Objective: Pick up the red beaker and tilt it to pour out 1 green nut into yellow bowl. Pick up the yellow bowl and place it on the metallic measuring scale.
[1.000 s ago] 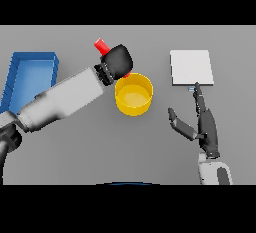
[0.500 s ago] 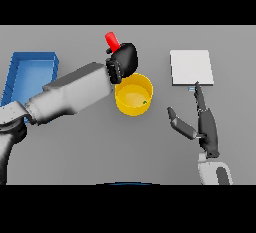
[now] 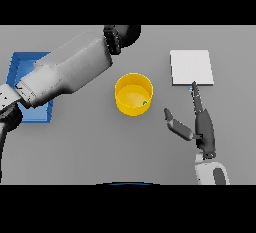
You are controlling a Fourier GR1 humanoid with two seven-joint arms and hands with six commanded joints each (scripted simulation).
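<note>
the yellow bowl [image 3: 133, 94] sits at frame centre with a green nut [image 3: 145, 102] inside near its right wall. the left hand [image 3: 125, 34] is at the upper edge; whether it grips anything i cannot tell. the right hand [image 3: 202, 127], lower right, has straight, spread fingers below the metallic measuring scale [image 3: 191, 67]. a blue tray [image 3: 27, 72] lies at left.

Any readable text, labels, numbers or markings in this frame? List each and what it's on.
None: no text, number or sign can be read.
yellow bowl: plain, only a small green nut inside.
metallic measuring scale: blank plate, no display in view.
blue tray: unmarked.
left robot hand and right robot hand: no markings.
</note>
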